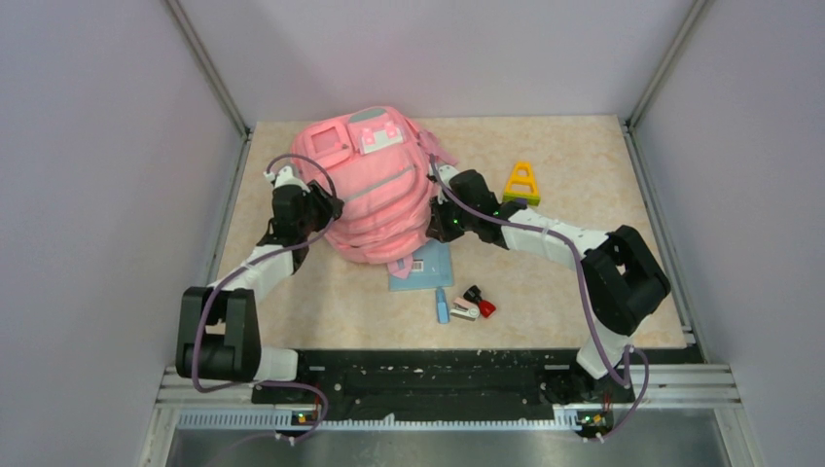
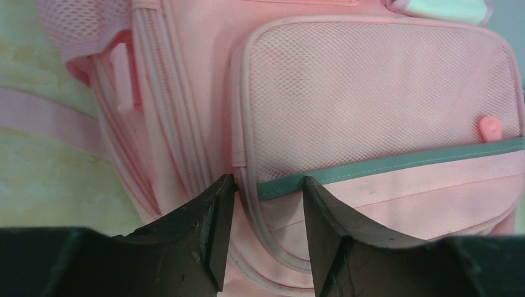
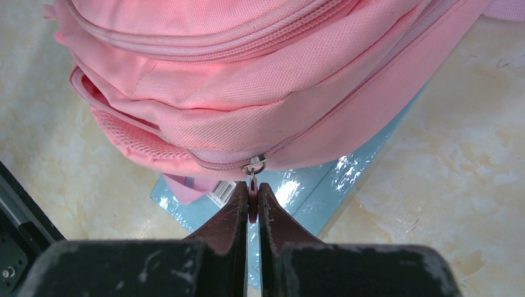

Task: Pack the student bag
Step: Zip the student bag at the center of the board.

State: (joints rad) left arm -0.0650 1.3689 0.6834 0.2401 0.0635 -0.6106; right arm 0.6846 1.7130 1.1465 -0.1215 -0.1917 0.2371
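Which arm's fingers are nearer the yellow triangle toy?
Right. The right fingers pinch a zipper pull at the backpack's edge on the same side as the yellow triangle toy. The left fingers are open at the opposite side, with the backpack between them and the toy.

Blue book (image 1: 428, 272) half under the student bag (image 1: 375, 190)
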